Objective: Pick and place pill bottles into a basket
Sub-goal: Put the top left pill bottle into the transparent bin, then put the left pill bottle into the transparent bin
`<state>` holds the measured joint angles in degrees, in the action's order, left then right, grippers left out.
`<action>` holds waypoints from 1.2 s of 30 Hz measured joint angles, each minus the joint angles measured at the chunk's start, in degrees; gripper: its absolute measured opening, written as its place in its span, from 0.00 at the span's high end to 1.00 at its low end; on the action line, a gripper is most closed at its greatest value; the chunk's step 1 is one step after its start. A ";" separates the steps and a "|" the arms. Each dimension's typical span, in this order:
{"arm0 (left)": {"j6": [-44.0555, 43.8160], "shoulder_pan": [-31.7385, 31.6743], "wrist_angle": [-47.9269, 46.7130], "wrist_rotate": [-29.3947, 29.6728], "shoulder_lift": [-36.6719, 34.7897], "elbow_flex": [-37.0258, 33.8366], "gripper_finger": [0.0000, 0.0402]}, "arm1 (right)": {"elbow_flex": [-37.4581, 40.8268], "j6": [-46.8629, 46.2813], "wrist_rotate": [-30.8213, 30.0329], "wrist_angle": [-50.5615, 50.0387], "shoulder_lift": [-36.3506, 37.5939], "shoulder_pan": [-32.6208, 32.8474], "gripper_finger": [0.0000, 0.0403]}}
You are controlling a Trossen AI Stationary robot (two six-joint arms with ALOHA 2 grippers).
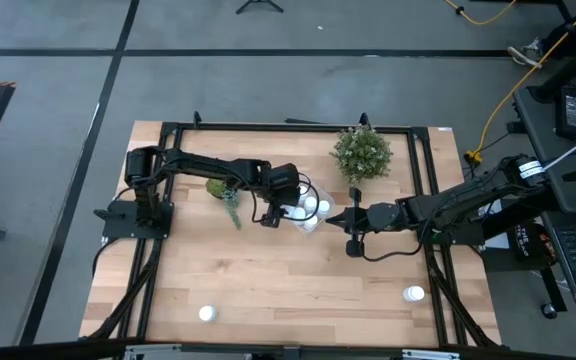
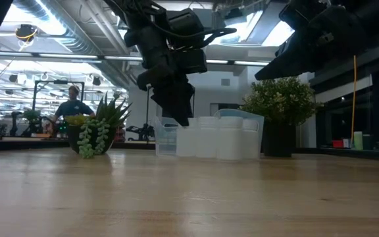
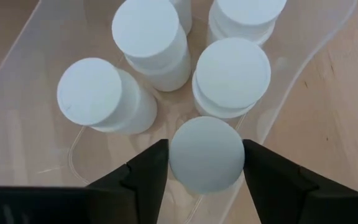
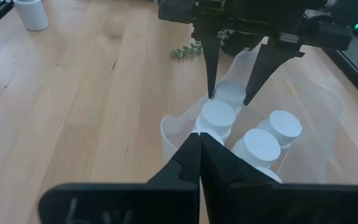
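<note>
1. White pill bottles (image 3: 148, 43) stand packed in the translucent basket (image 3: 303, 68), which sits mid-table between my two arms, just in front of the bushy potted plant (image 1: 361, 153).
2. My left gripper (image 3: 205, 163) slants down into the basket's near-left corner, its fingers (image 4: 209, 59) closed on the cap of one more pill bottle (image 3: 206, 154), which is upright inside the tub beside the others.
3. In my left wrist view I count three other caps around the held one; two more at the far edge are partly cut off.
4. My right gripper (image 4: 199, 163) waits just beside the basket's right rim, well above the wood, its two fingers pressed together with nothing between them.
5. Two pill bottles remain out on the wooden table (image 1: 298, 280): one (image 1: 206, 314) near the front edge on the left, another (image 1: 413, 294) near the front right, both well apart from the basket.
6. A trailing succulent plant (image 2: 97, 135) in a dark pot stands left of the basket, near my left arm.
7. Beyond the table, the low view shows a person (image 2: 74, 105) in a blue top far back in the room.
</note>
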<state>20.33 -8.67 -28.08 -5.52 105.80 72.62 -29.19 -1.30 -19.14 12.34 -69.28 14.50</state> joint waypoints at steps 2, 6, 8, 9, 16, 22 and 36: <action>-0.01 0.00 0.00 0.00 0.00 0.00 0.51 | 0.00 0.00 0.00 -0.04 0.00 0.00 0.99; -0.01 0.00 0.00 0.02 0.00 0.00 0.51 | 0.00 -0.02 0.40 -0.13 0.00 0.00 0.99; -0.01 0.01 -0.01 -0.02 0.00 0.00 0.51 | 0.00 -0.07 0.42 -0.13 0.00 -0.01 0.99; -0.02 0.07 -0.01 -0.01 0.00 0.00 0.51 | 0.00 -0.07 0.42 -0.13 0.00 0.00 0.99; 0.19 1.25 -2.95 0.30 -0.08 2.67 0.51 | 0.00 -0.11 0.42 -0.17 0.00 0.00 0.99; 1.92 2.15 -7.36 0.73 -0.12 6.72 0.51 | 0.00 -0.11 0.44 -0.17 0.00 0.00 0.99; 0.39 2.58 -21.99 0.93 -1.25 14.61 0.54 | 0.00 0.02 0.48 -0.22 0.00 0.00 0.99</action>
<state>20.72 -6.09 -50.07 -4.59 104.55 87.23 -29.19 -1.28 -18.65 12.12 -69.28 14.50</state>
